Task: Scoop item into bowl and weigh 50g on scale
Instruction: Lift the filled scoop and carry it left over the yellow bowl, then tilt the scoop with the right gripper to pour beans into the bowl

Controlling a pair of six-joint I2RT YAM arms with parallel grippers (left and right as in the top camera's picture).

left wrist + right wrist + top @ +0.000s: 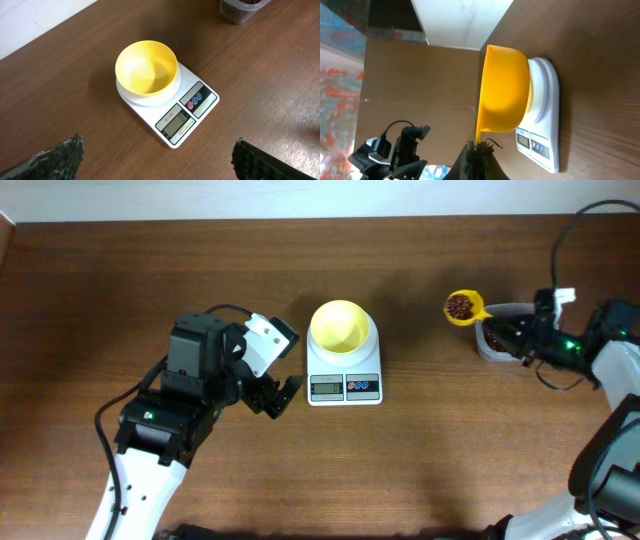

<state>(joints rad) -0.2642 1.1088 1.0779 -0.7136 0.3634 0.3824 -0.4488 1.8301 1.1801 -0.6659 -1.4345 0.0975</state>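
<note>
The pale-yellow bowl (340, 327) stands empty on the white scale (345, 385) at the table's middle; both show in the left wrist view, bowl (146, 67) and scale (192, 107). My right gripper (515, 328) is shut on the handle of a yellow scoop (463, 307), which holds a heap of dark reddish-brown beans (459, 305) in the air to the right of the scale. In the right wrist view the scoop (504, 90) fills the middle, mostly hiding the bowl in front of the scale (543, 125). My left gripper (281, 394) is open and empty, just left of the scale.
A clear plastic tub (495, 342) with more beans sits under my right gripper, also at the top edge of the left wrist view (239, 9). The wooden table (450, 460) runs to a pale wall at the back.
</note>
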